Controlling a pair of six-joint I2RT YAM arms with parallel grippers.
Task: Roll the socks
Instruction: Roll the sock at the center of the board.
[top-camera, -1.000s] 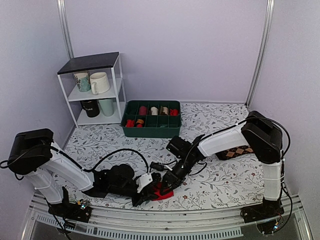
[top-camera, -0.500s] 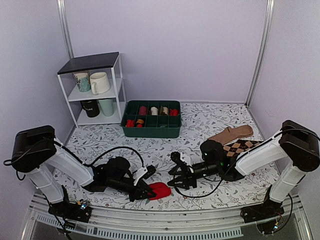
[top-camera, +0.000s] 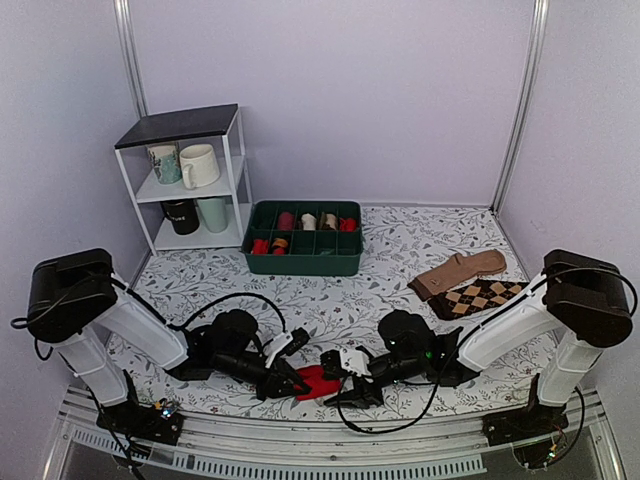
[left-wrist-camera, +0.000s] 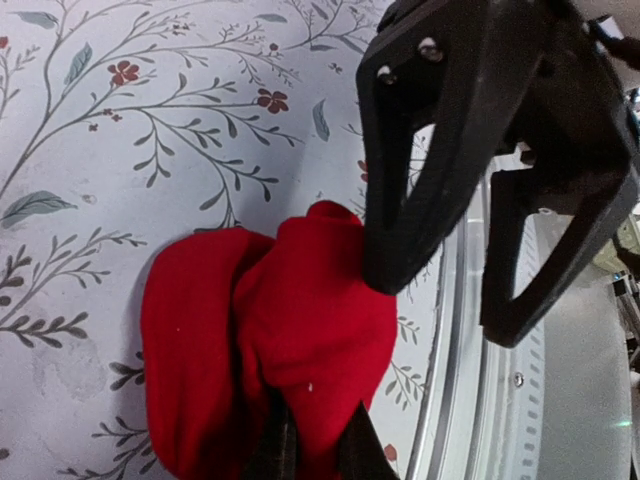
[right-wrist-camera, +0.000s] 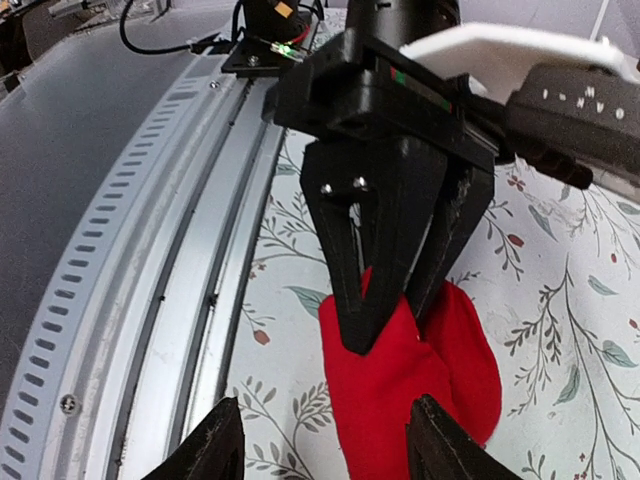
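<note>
Red socks (top-camera: 318, 381) bunched on table (top-camera: 400, 250), near front edge. Left gripper (top-camera: 289, 382) touches their left side; right gripper (top-camera: 339, 372) just beside their right, tips facing. Tan sock (top-camera: 462, 270) and argyle sock (top-camera: 480, 297) far right. Bin (top-camera: 303, 264), shelf (top-camera: 180, 125) behind.

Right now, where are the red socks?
In the top view, the socks lie at the front middle of the table, pinched by the left pincer, with the open right pincer beside them.

Was lit softly and evenly from overhead, with faint shadows on the bench (top-camera: 400, 250). Caught pale glare on the metal rail (left-wrist-camera: 560, 420) and curved straight lines near wrist-view edges.
</note>
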